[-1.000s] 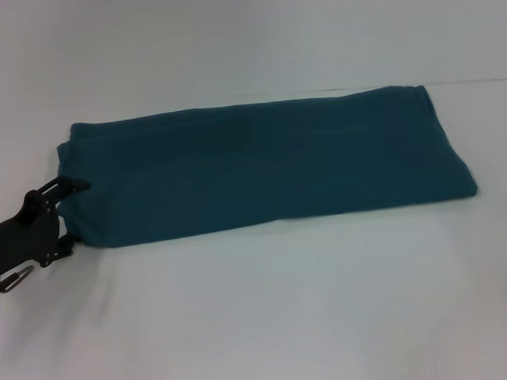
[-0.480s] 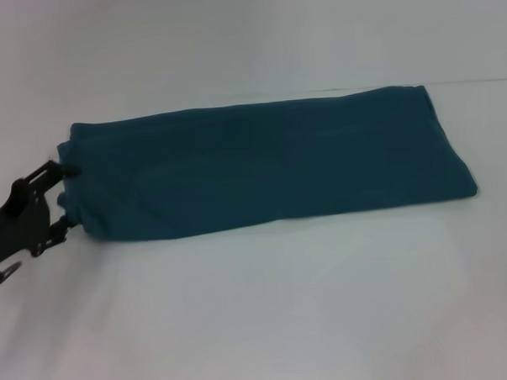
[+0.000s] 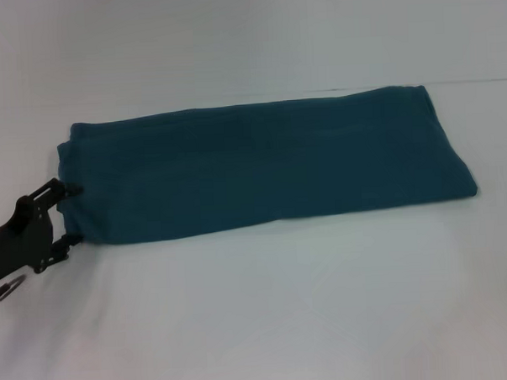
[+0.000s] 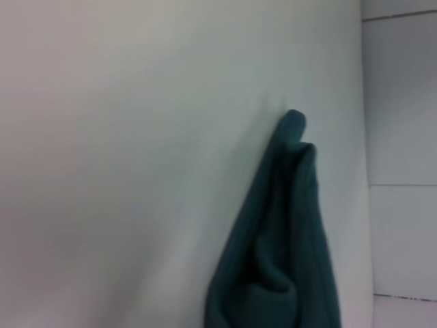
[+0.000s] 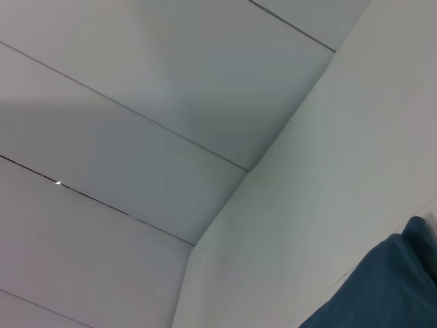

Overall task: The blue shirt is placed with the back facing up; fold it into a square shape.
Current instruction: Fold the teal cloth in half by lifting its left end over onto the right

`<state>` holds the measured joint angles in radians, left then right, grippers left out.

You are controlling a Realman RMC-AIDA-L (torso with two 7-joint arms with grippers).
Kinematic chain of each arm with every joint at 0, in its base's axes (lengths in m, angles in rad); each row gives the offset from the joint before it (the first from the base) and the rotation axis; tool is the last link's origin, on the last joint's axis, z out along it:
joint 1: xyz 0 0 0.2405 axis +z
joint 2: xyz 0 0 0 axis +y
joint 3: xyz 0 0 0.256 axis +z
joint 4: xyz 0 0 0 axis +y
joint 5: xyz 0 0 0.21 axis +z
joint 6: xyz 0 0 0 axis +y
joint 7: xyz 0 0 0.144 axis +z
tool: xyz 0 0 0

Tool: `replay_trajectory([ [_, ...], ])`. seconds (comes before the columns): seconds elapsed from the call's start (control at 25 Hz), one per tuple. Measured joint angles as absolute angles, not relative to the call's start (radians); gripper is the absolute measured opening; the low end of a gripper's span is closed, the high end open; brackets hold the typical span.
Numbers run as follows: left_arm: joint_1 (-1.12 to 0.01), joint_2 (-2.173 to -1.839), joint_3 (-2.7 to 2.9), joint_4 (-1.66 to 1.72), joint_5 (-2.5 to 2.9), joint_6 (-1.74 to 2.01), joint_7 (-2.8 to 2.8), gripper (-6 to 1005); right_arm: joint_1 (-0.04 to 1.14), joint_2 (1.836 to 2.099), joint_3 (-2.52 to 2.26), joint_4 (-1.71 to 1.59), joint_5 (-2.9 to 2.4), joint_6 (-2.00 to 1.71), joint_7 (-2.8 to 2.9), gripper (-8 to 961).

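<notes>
White table (image 3: pixel 259 324) carries your blue shirt (image 3: pixel 261 169), a long band; left gripper (image 3: pixel 65 217), open, is at its left end, lift pending

No text, label, brand, number or sign can be read anywhere in these views. The blue shirt (image 3: pixel 261 169) shows only plain dark teal fabric (no lettering on the surface that faces up), and the same goes for the folded edge seen from the left wrist and the corner seen from the right wrist. The black left end effector (image 3: pixel 63 215), at the shirt's left end, carries no legible marking. The white bench (image 3: pixel 284 315) and the pale wall panels (image 5: pixel 123 137) beyond it are unmarked as well.
</notes>
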<state>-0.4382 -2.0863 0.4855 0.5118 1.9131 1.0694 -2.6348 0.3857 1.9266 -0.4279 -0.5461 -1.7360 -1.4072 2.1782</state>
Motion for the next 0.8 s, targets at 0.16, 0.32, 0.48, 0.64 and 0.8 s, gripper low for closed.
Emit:
replay_trajectory([
  [0.16,-0.468,-2.079,0.504,0.504,1.914,1.042,-2.64,884,0.385,1.927,-0.428,-0.546,-1.735,-1.405,2.178,746],
  [0.32,-0.493,-2.068,0.52,0.461,1.917,1.001,-2.638,883,0.384,1.927,-0.428,-0.546,-1.734,-1.405,2.178,746],
  [0.48,-0.496,-2.067,0.524,0.457,1.926,0.996,-2.631,883,0.384,1.927,-0.428,-0.546,-1.732,-1.406,2.178,746],
  [0.64,-0.506,-2.068,0.529,0.453,1.93,0.983,-2.616,883,0.386,1.927,-0.428,-0.546,-1.732,-1.406,2.178,746],
  [0.8,-0.523,-2.067,0.532,0.461,1.916,1.0,-2.579,883,0.387,1.927,-0.428,-0.546,-1.733,-1.41,2.178,746],
])
